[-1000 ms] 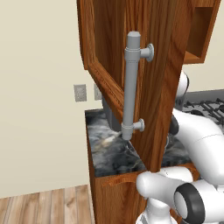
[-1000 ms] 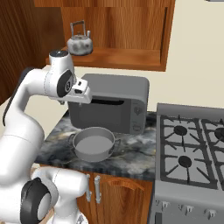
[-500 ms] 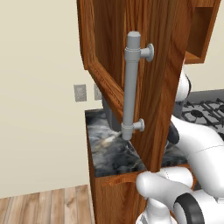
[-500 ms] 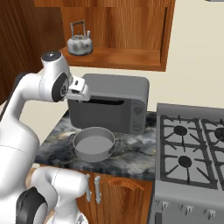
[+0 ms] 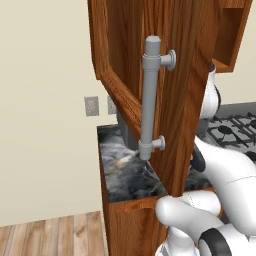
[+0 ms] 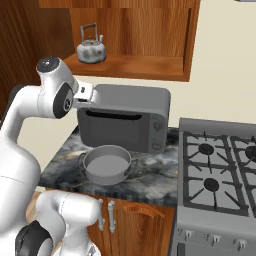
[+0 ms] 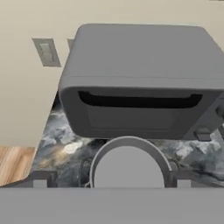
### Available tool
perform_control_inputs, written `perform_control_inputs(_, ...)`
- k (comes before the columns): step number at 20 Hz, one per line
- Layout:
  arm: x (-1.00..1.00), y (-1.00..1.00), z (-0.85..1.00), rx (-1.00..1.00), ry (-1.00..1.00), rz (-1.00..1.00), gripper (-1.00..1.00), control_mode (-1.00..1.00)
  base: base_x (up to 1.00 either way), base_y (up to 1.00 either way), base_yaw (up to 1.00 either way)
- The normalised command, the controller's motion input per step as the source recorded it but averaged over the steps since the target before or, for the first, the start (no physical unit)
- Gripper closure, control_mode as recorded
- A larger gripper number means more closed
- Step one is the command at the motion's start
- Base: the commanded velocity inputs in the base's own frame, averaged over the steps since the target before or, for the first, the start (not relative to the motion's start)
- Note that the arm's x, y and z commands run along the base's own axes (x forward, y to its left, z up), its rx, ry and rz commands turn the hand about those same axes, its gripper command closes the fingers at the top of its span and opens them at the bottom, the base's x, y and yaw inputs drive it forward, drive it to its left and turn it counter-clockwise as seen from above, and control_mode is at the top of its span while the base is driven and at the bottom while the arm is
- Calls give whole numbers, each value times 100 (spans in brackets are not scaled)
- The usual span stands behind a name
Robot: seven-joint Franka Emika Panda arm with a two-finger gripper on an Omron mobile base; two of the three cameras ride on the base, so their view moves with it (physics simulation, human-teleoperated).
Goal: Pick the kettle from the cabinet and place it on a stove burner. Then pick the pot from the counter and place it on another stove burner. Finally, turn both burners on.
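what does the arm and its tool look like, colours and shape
The arm is glossy white, built of thick rounded segments with dark grey caps and rings at the joints, one cap on top of the upper joint. A small white block with a dark slot sits at the wrist. In the hand view the tool shows as two small dark grey fingertips. No cables visible, but small markings show on the dark caps.

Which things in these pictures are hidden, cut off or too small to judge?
- Left base view: the open cabinet door hides the shelf inside and most of the counter.
- Right base view: the stove is cut off by the right edge; its knobs are too small to read.
- Hand view: the pot is cut off at the bottom by the grey band.
- Right base view: the kettle spout is too small to make out.
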Motion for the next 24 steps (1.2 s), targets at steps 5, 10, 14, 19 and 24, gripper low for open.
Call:
perform_control_inputs(5, 0, 0, 31, -2, -18, 1, -100, -100, 0, 0, 0)
perform_control_inputs(10, 3, -1, 30, 0, -17, 7, -100, -100, 0, 0, 0)
perform_control_inputs(14, 1, -1, 31, 0, -19, 7, -100, -100, 0, 0, 0)
perform_control_inputs(19, 0, -1, 35, 0, -19, 5, -100, -100, 0, 0, 0)
perform_control_inputs(24, 0, 0, 37, 0, -16, 2, -100, -100, 0, 0, 0)
